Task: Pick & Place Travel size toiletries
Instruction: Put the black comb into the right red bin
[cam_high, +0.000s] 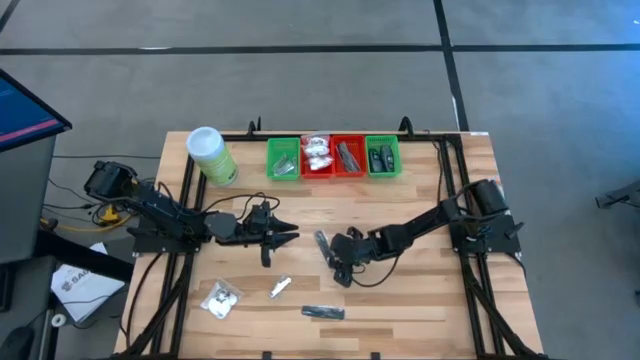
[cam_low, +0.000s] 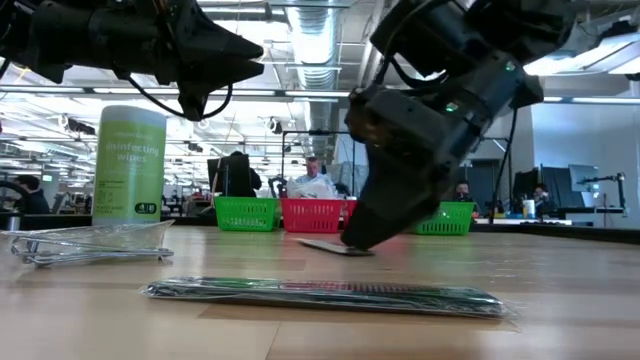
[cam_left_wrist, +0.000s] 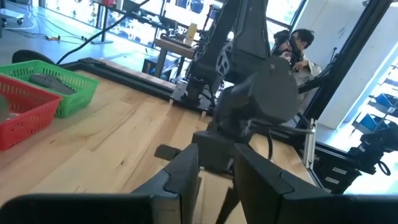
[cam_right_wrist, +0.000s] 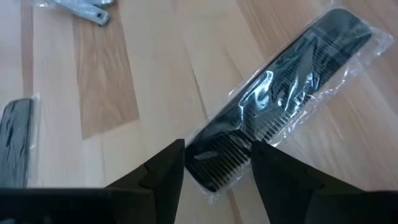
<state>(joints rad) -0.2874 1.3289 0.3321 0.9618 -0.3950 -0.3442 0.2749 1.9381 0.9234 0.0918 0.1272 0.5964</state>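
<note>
Two claws over light wooden worktop. I see right claw low at centre, fingers spread, straddling end of black comb in clear wrapper, not gripping. Left claw hovers left of centre, fingers spread, empty. Second wrapped black comb, wrapped metal nail clipper, white crinkly packet lie near front edge.

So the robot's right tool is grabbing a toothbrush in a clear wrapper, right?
Not quite. The thing in the clear wrapper is a black comb, not a toothbrush. The right wrist view shows its row of teeth, with the right tool open around one end of it on the wooden table.
</note>
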